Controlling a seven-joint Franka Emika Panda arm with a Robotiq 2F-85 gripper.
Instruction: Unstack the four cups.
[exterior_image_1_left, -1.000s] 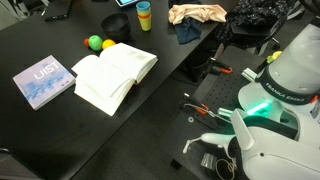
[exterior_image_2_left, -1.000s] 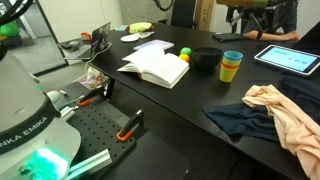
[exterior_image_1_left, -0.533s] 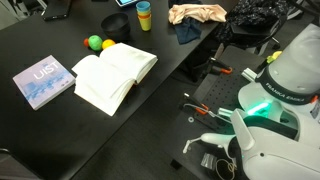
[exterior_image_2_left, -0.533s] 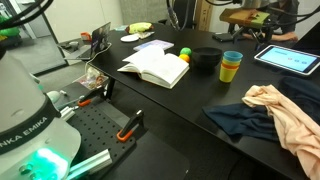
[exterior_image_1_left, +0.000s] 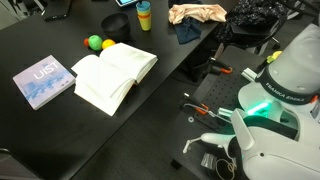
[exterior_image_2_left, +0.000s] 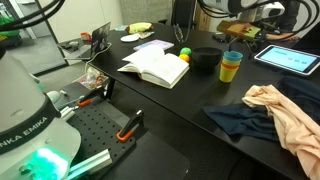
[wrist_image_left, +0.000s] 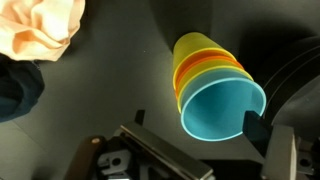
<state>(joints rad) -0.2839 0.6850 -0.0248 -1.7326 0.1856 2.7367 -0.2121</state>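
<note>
The four cups stand nested in one stack on the black table, and also show in an exterior view. In the wrist view the stack shows from above: teal innermost, then orange and yellow rims, with a yellow-green outer wall. My gripper is open, with one dark finger on each side of the teal rim and not touching it. In an exterior view the gripper hangs just above the stack.
An open book, a green and a yellow ball, a black bowl and a tablet surround the cups. Peach cloth and dark cloth lie nearer. A blue book lies apart.
The arm has come down and in over the cup stack. The cups and the other objects have not moved.
</note>
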